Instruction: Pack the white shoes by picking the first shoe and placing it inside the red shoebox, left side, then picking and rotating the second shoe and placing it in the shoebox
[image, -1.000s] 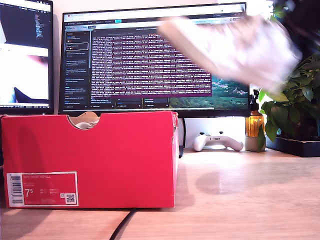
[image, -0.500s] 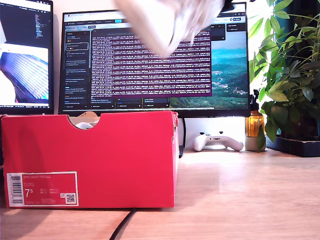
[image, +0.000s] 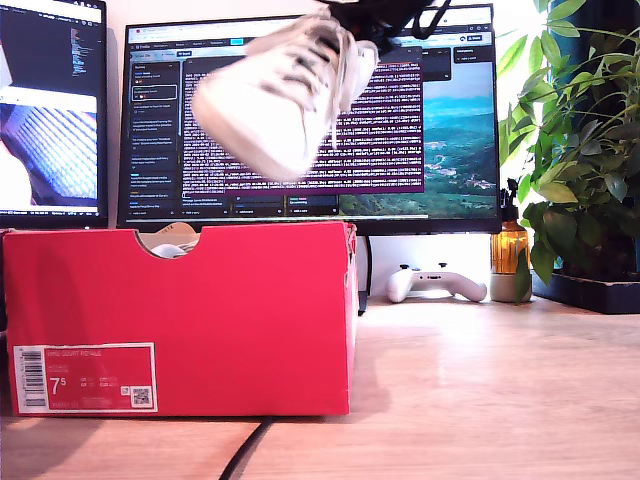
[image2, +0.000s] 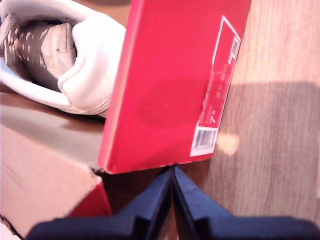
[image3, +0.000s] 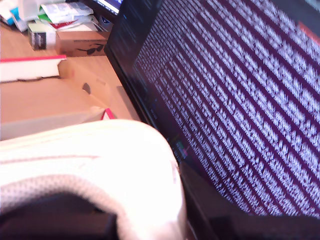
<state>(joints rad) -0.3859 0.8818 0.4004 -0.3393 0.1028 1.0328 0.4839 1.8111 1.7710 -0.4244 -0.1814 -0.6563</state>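
The second white shoe (image: 280, 95) hangs in mid-air above the red shoebox (image: 180, 320), toe tilted down toward the exterior view's left, carried by our second gripper, whose jaws appear clamped on its heel collar. The first white shoe (image2: 60, 55) already lies inside the box. Our first gripper (image2: 172, 200) hovers beside the box, jaws pressed together and empty. We judge that the carried shoe must now descend into the free half.

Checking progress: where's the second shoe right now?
The second shoe hangs midair in the exterior view's upper middle, before the monitor, above the red shoebox.
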